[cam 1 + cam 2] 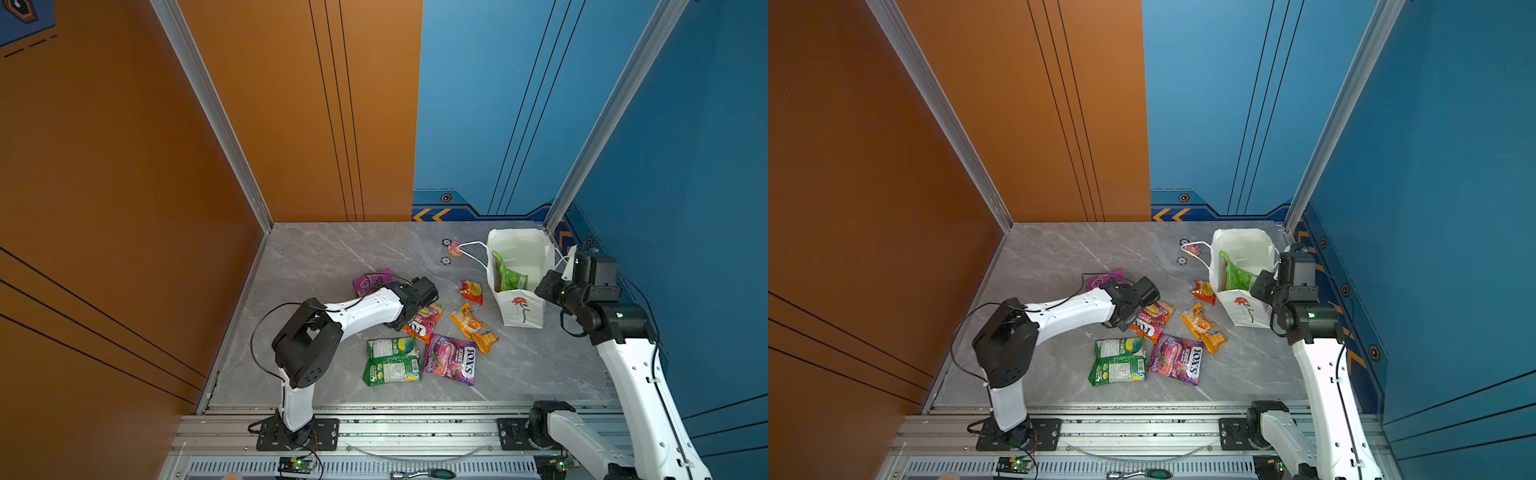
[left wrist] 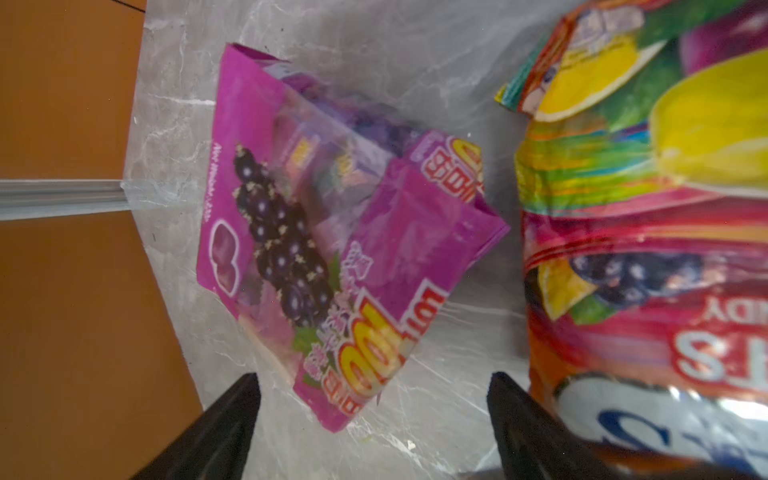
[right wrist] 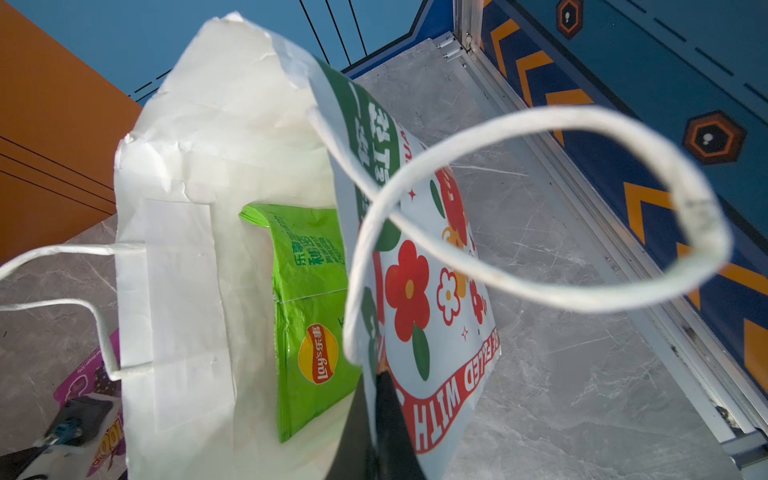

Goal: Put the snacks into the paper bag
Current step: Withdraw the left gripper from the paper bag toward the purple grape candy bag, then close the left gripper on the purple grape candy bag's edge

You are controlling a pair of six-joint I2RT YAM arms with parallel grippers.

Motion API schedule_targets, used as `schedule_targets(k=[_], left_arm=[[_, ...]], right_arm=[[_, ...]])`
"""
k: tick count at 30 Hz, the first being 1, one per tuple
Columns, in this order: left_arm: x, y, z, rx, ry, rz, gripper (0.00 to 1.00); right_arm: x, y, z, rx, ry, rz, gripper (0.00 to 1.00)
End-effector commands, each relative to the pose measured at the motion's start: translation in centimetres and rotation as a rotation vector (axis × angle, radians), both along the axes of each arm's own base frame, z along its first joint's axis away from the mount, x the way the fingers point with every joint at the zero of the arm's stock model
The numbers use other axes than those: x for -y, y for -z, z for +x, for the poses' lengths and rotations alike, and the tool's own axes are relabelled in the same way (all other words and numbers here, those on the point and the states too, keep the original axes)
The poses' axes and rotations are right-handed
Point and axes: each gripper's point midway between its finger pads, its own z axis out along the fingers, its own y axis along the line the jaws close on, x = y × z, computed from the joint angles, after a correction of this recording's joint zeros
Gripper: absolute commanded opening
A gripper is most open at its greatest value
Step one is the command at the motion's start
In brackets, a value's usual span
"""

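FOX'S: purple packet (image 1: 451, 359); Lay's: green packet (image 3: 311, 324)

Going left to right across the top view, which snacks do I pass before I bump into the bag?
Purple grape packet → FOX'S fruits packet → small orange-red packet → paper bag. The green packet, purple FOX'S packet and two orange packets nearer the front overlap these sideways, so I skipped them.

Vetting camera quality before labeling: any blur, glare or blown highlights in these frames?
Left wrist: purple packet soft, the close colorful packet blurred. Right wrist: cord handle near the lens out of focus, paper bag interior nearly blown, green packet legible. Both top views: sharp, evenly lit.
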Motion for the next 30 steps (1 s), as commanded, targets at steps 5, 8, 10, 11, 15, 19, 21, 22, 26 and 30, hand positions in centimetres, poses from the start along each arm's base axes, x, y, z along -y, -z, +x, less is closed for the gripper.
schedule_targets(k=[5, 8, 10, 11, 15, 19, 21, 22, 26, 30], left_arm=[[-1.6, 0.1, 1.5, 0.036, 0.006, 0.200, 0.74], [-1.9, 0.6, 2.2, 0.041, -0.013, 0.220, 0.68], [-1.9, 1.1, 2.6, 0.036, -0.022, 0.216, 0.62], [-1.9, 1.3, 2.8, 0.033, -0.025, 0.212, 0.59], [-1.9, 1.7, 3.2, 0.037, -0.037, 0.195, 0.47], [-2.1, 1.4, 3.2, 0.057, -0.061, 0.167, 0.28], [-2.1, 0.9, 3.2, 0.077, -0.070, 0.143, 0.24], [-2.1, 0.6, 3.1, 0.090, -0.073, 0.128, 0.22], [-2.2, 0.1, 3.0, 0.100, -0.098, 0.056, 0.15], [-2.2, -0.2, 3.1, 0.105, -0.112, 0.033, 0.09]], right_arm=[[-0.2, -0.2, 0.0, 0.022, -0.012, 0.013, 0.00], [-0.2, -0.1, -0.1, 0.020, -0.011, 0.013, 0.00], [-0.2, -0.1, 0.0, 0.021, -0.013, 0.015, 0.00], [-0.2, -0.1, 0.0, 0.020, -0.014, 0.016, 0.00], [-0.2, -0.3, 0.0, 0.024, -0.012, 0.014, 0.00], [-0.2, -0.2, 0.0, 0.021, -0.011, 0.015, 0.00], [-0.2, -0.1, 0.0, 0.019, -0.012, 0.017, 0.00], [-0.2, -0.1, 0.0, 0.018, -0.013, 0.017, 0.00], [-0.2, -0.1, 0.1, 0.018, -0.014, 0.018, 0.00], [-0.4, 0.0, 0.2, 0.015, -0.019, 0.022, 0.00]])
